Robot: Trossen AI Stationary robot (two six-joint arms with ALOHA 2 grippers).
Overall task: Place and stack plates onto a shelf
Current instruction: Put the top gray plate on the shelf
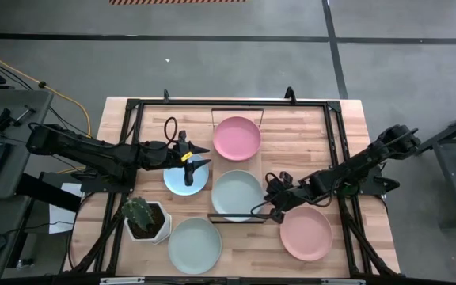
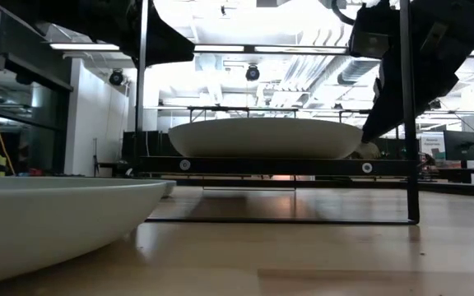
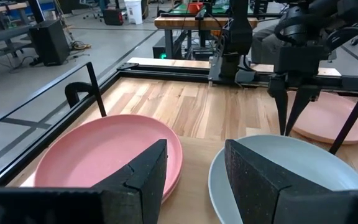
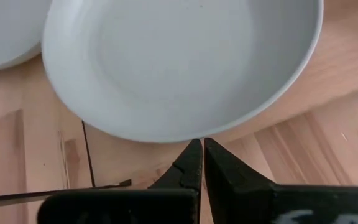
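Note:
The shelf (image 1: 214,215) stands mid-table and bears a pink plate (image 1: 237,136) at its far end and a mint plate (image 1: 237,195) at its near end. A light blue plate (image 1: 182,180) lies on the table left of the shelf. My left gripper (image 1: 200,157) hangs open and empty above it, facing the shelf plates (image 3: 104,155). A second mint plate (image 1: 195,245) and a second pink plate (image 1: 305,233) lie on the table nearer the front. My right gripper (image 4: 201,149) is shut, its tips at the shelf's mint plate (image 4: 179,62). My right gripper's shut fingertips (image 4: 191,155) stand right at the near right rim (image 4: 197,138) of the mint plate on the shelf, coming slantwise from the table's right. I cannot tell whether they touch the rim. The plate lies flat on the shelf board.
A cactus in a white pot (image 1: 145,218) stands near the front left, beside the near mint plate. A black frame (image 1: 331,142) runs around the table, with uprights at the far edge. In the low view the shelf board (image 2: 274,166) stands raised above the tabletop.

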